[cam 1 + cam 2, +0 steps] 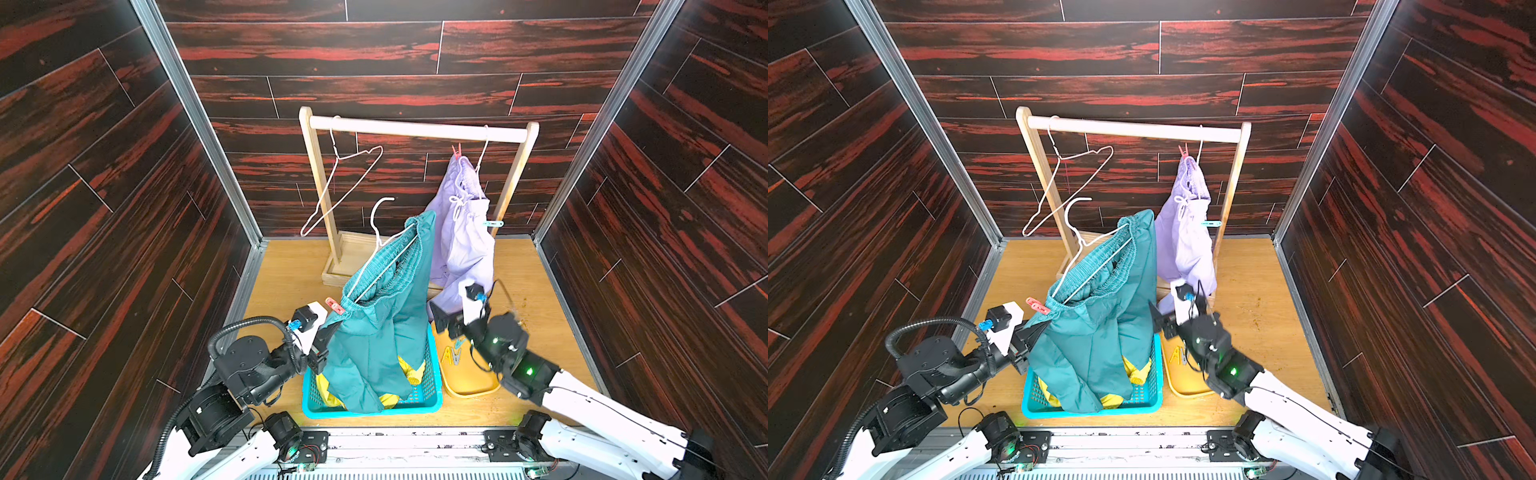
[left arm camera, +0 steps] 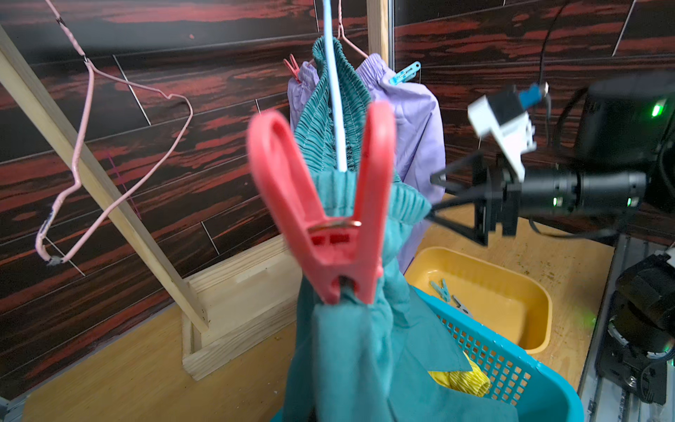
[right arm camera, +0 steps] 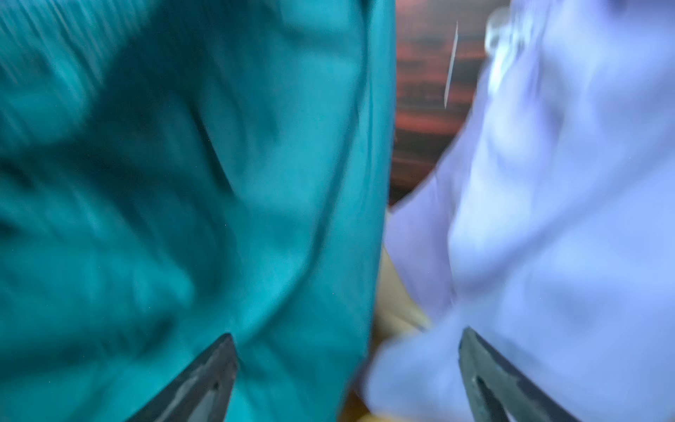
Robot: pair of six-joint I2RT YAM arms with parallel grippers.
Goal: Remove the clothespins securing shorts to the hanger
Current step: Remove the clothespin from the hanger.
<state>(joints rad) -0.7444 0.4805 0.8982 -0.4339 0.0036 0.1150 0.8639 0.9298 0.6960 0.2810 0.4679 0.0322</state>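
Note:
Teal shorts (image 1: 374, 332) hang from a white wire hanger (image 1: 380, 241) that is off the rail, above the blue basket. A red clothespin (image 2: 328, 226) clamps their waist corner to the hanger; it also shows in both top views (image 1: 334, 306). My left gripper (image 1: 326, 332) is shut on the teal fabric just below that pin, its jaws hidden by cloth in the left wrist view. My right gripper (image 3: 347, 347) is open between the teal shorts and the lavender shorts (image 1: 461, 245), holding nothing. The lavender pair hangs on the rack by a red clothespin (image 1: 457, 151) and a light blue clothespin (image 1: 493, 223).
A wooden rack (image 1: 415, 129) stands at the back with an empty pink hanger (image 1: 340, 183) on it. The blue basket (image 1: 374, 411) holds yellow shorts (image 1: 411, 370). A yellow tray (image 1: 469, 386) beside it holds loose clothespins (image 1: 453, 353). Dark wood walls close in on three sides.

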